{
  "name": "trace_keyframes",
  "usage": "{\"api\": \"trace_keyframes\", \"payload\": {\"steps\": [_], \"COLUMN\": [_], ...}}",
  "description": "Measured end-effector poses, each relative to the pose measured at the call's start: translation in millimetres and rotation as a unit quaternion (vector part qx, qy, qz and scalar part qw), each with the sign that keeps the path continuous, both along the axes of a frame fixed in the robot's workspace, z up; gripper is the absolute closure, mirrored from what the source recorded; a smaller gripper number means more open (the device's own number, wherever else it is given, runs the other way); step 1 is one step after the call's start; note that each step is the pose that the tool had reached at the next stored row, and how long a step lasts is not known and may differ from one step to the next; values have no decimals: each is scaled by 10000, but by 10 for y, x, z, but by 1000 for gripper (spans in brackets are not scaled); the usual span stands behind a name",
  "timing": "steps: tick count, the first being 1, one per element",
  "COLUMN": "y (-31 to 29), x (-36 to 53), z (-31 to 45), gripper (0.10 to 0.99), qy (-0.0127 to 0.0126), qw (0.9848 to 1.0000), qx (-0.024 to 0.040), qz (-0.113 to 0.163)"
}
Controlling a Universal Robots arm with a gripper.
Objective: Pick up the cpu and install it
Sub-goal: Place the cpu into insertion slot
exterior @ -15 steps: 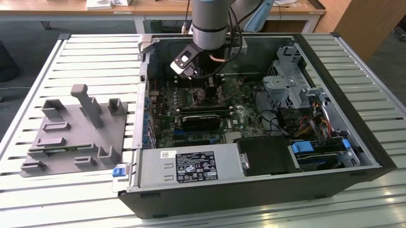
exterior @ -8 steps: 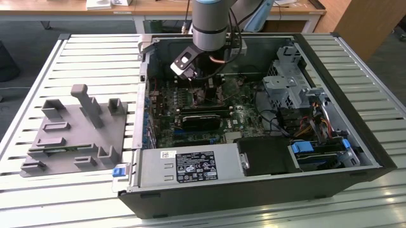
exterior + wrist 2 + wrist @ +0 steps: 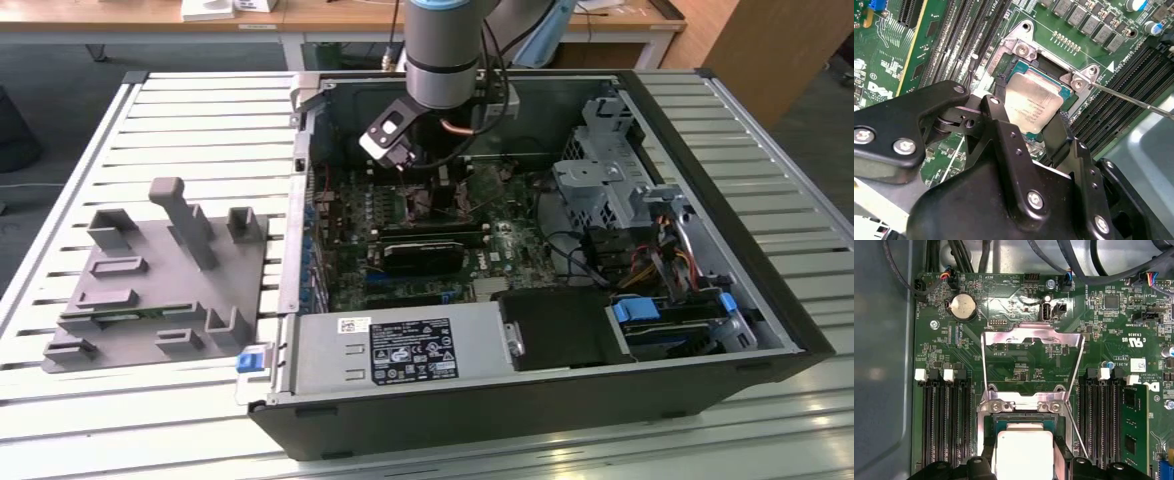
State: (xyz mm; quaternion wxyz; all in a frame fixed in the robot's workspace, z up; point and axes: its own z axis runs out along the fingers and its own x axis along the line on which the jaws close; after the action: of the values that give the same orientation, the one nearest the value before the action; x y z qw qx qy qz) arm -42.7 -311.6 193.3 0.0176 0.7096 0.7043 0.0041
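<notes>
My pincer [image 3: 1030, 114] is pinching the small flat square cpu [image 3: 1031, 105] with its dull silver-grey metal top. One black finger [image 3: 996, 107] sits against each opposite edge, so the chip stays level and square to its seat. In both wrist views the cpu lies over the open silver-framed socket [image 3: 1021, 47], its thin rim lined up inside the frame. I cannot tell whether it is fully seated.

The shiny hinged metal load plate [image 3: 1031, 337] stands swung up on the far side, and the thin wire lever [image 3: 1134, 100] is thrown aside, which leaves the socket clear for me. Long black memory slots [image 3: 946, 420] flank it on the green motherboard [image 3: 1019, 290].

The board lies in the open black computer case [image 3: 747, 330] on the pale slatted surface [image 3: 187, 130]. A grey plastic fixture tray [image 3: 147, 290] rests at the exterior view's left.
</notes>
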Motion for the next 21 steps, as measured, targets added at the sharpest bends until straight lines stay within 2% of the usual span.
{"api": "trace_keyframes", "payload": {"steps": [21], "y": [6], "x": [18], "z": [8], "gripper": [545], "qy": [-1], "qw": [10000], "qx": [3], "qz": [-39]}}
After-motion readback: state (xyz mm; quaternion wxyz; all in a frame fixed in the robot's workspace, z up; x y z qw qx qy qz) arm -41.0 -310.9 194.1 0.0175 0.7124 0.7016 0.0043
